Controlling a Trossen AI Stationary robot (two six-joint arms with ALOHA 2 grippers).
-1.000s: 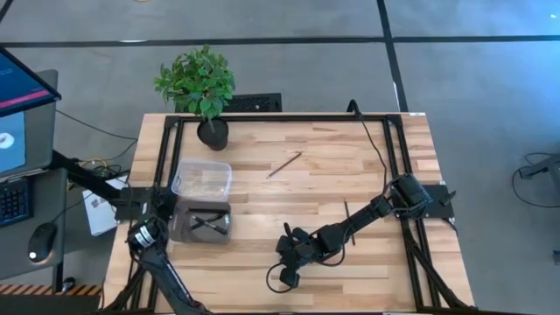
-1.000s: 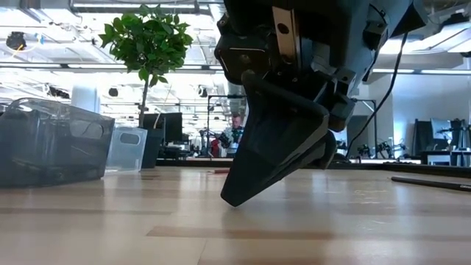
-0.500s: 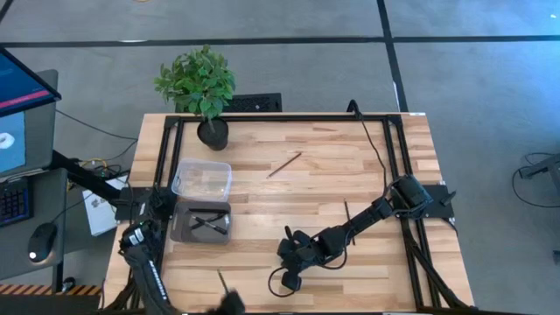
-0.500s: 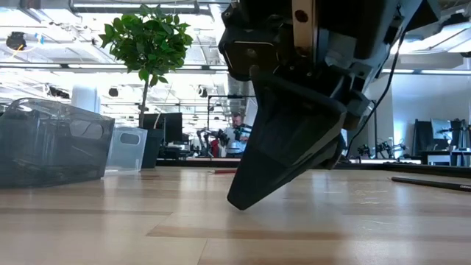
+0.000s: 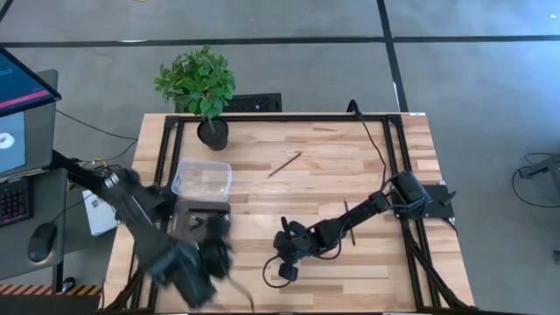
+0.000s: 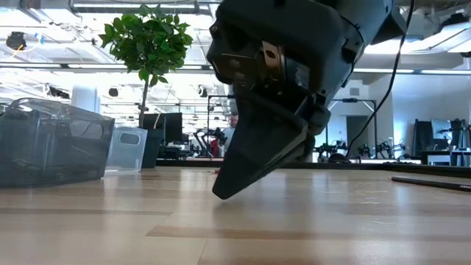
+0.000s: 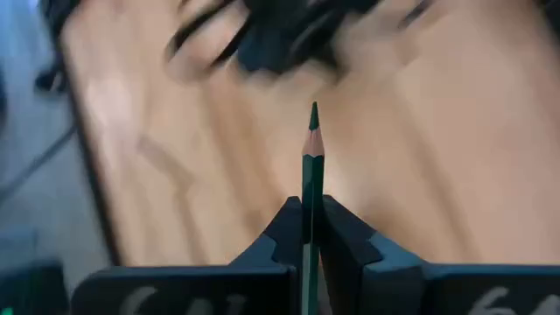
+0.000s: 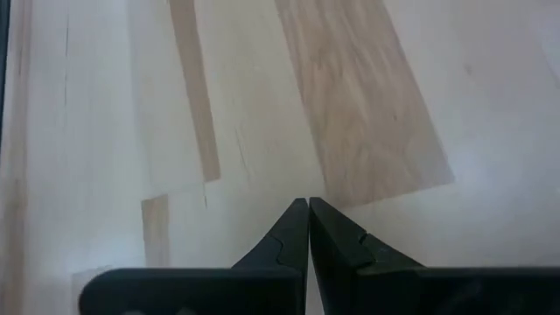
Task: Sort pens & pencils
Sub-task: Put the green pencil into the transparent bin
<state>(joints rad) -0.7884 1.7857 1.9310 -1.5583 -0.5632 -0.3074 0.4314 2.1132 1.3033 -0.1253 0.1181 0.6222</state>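
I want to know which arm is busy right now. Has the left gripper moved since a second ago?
Yes. In the high view the left gripper, shut on a green pencil, has swung from the table's front edge toward the dark bin.

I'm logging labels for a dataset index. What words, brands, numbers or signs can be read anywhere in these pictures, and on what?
None can be read.
Monitor screen at the high view's left edge: coloured shapes only, no legible text.
Green pencil in the left gripper: no print visible.
Dark grey storage bin: no label visible.
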